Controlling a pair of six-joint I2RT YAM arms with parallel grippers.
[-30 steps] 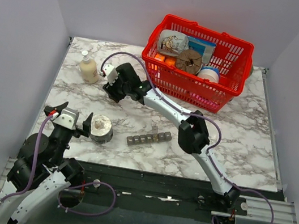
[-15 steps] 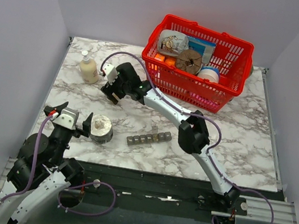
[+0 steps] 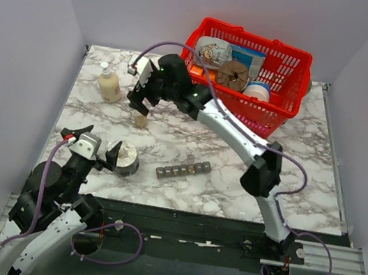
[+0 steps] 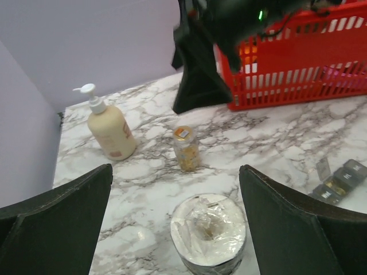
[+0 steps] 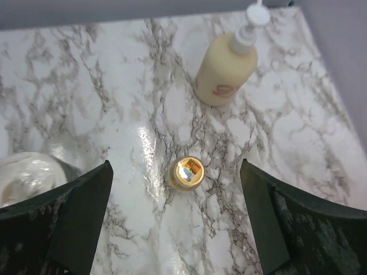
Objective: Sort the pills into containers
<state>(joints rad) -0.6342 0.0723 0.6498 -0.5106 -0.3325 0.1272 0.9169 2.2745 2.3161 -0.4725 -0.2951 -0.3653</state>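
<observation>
Spread wide, the right gripper (image 3: pixel 140 104) hangs over the upright, clear, gold-capped pill bottle (image 5: pixel 185 173) at frame centre; the left gripper (image 3: pixel 98 144), equally spread, seemingly holds nothing.

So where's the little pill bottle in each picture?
Top external: the pill bottle stands left of middle, toward the far side.
Left wrist: near the middle, upright.
Right wrist: dead centre, seen from above.
Shared landmark: the cream pump bottle nearby in all three.
</observation>
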